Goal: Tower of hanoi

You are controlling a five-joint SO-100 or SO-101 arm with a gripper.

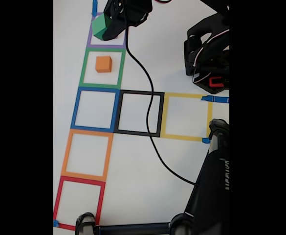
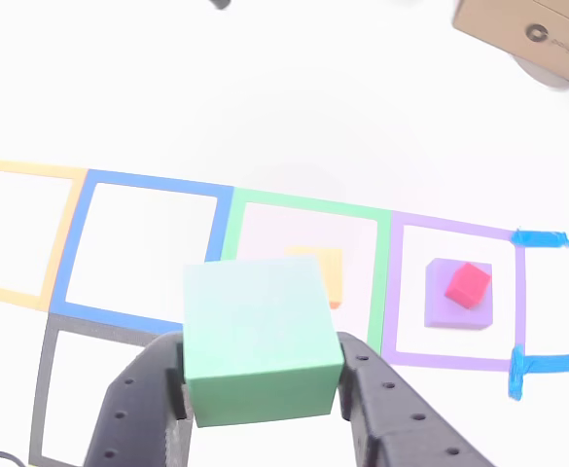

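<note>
The gripper (image 2: 263, 389) clamps the green cube (image 2: 260, 336) between both fingers. It hangs above the green square (image 2: 308, 209), beside the purple square (image 2: 456, 232).

My matt black plastic gripper (image 2: 263, 389) clamps a smooth, matt green cube (image 2: 261, 339); the white tabletop (image 2: 265, 117) looks smooth and faintly glossy, its coloured tape squares (image 1: 102, 68) flat, a brown cardboard box (image 2: 532, 34) at the corner.
</note>
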